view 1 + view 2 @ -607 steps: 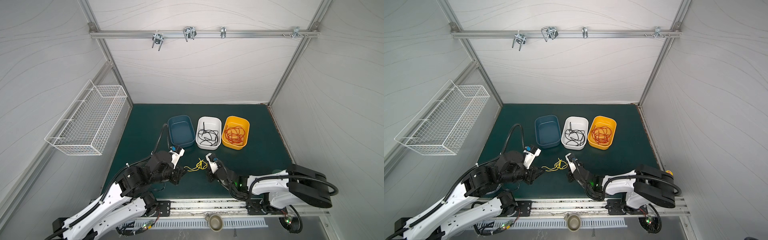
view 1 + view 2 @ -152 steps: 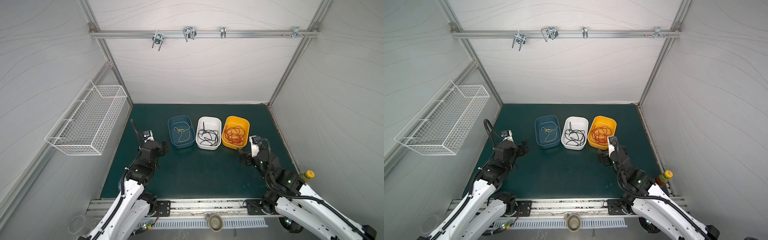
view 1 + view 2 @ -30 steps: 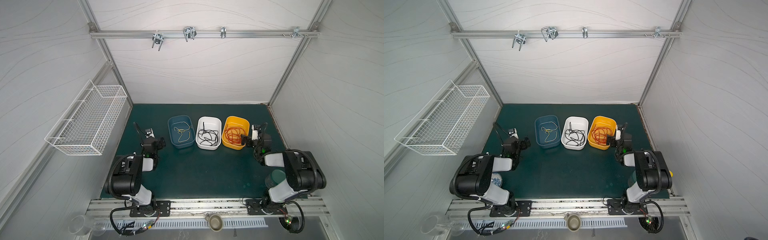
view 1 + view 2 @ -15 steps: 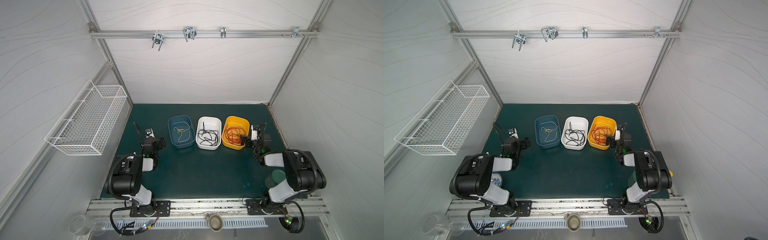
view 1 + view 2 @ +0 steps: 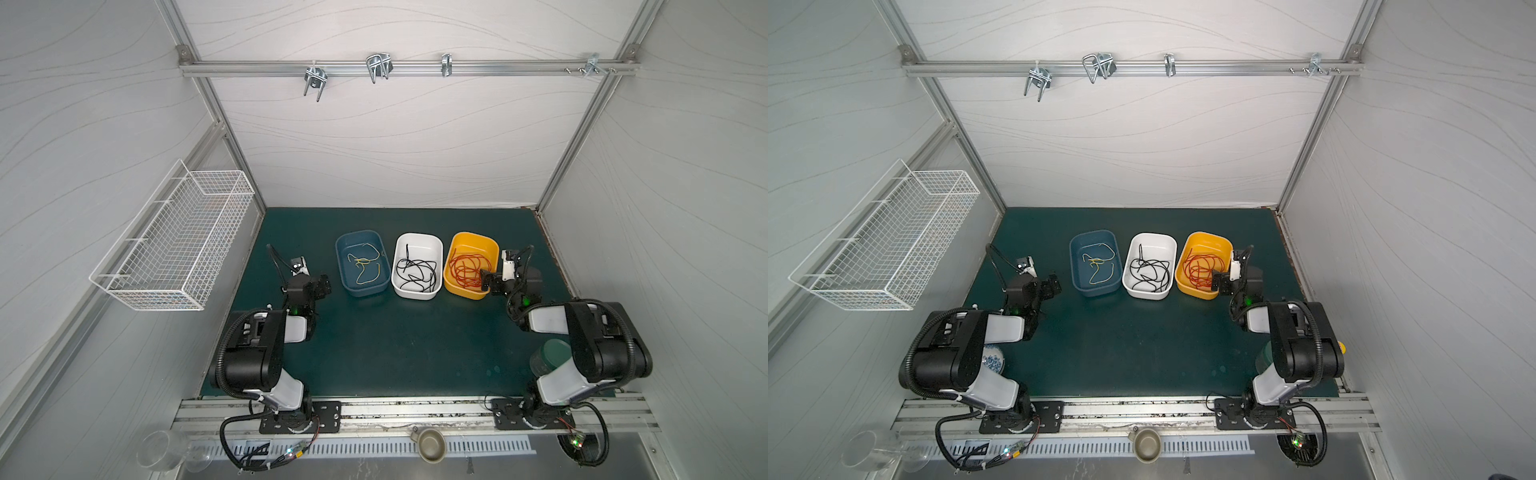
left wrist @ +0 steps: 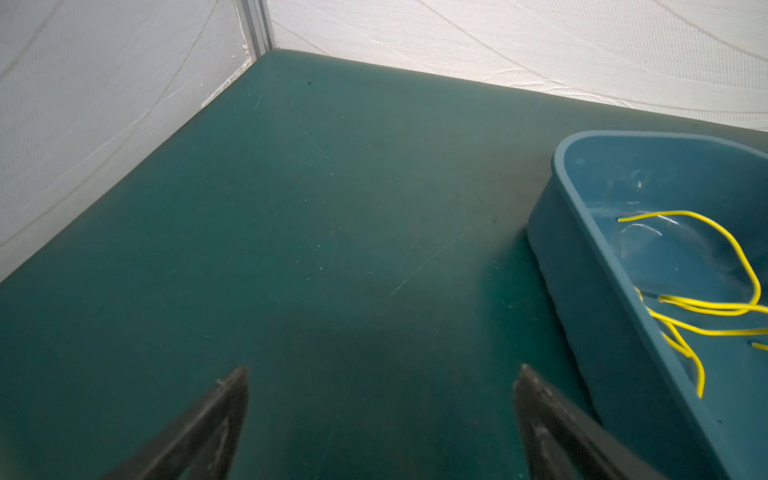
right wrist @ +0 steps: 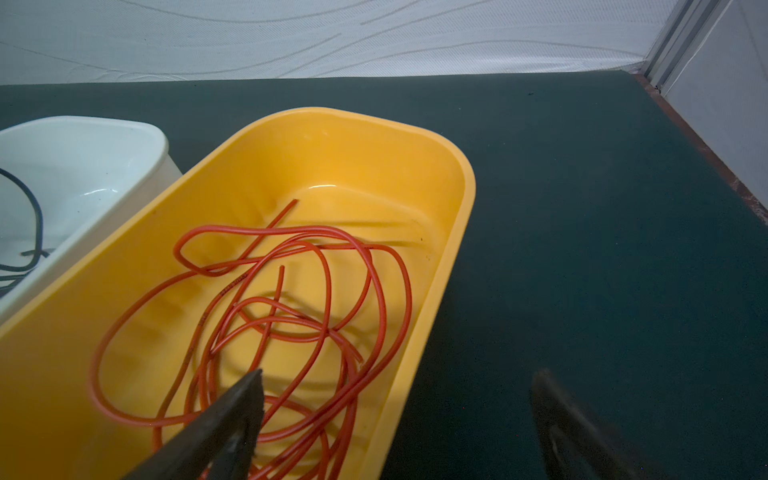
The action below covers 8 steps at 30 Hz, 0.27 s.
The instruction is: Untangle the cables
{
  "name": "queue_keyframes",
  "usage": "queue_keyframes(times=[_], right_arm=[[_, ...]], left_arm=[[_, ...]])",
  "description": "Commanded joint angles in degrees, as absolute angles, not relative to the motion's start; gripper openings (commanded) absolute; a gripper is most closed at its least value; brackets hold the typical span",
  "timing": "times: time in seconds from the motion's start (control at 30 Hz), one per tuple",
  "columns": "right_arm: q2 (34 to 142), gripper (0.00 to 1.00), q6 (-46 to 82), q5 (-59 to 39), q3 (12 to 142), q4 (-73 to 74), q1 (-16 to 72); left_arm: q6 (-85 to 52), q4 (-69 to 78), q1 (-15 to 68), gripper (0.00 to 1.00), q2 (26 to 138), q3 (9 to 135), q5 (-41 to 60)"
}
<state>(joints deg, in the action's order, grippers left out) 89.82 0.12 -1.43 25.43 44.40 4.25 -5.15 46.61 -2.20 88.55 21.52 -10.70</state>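
Yellow cables [image 5: 362,262] are off the counter [image 5: 395,340] and in the blue tub [image 5: 365,291]; both arms are drawn back.
Earlier the yellow cables were a small heap on the counter between the two sets of jaws, in front of the tubs. Now they lie loose in the blue tub, which was empty before. The left arm [image 5: 257,340] and right arm [image 5: 590,345] no longer reach to the middle and are folded at the sides. The left jaws sit just beside the blue tub, and the right jaws straddle the near right rim of the yellow tub [image 5: 461,293].

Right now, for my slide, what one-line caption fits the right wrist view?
Right gripper, jaws open, at the rim of the yellow tub holding coiled red cables.
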Motion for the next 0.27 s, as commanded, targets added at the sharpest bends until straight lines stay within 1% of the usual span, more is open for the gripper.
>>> queue_keyframes(times=[0.0, 0.23], right_arm=[[90.26, 0.99, -0.79, -2.30, 26.37, 43.85, 4.13], [90.52, 0.99, -0.67, -4.44, 26.44, 44.04, 3.53]], left_arm=[[-4.92, 49.83, -2.17, 1.00, 88.51, 22.85, -10.74], [-4.93, 49.83, -2.18, 1.00, 88.51, 22.85, -10.69]])
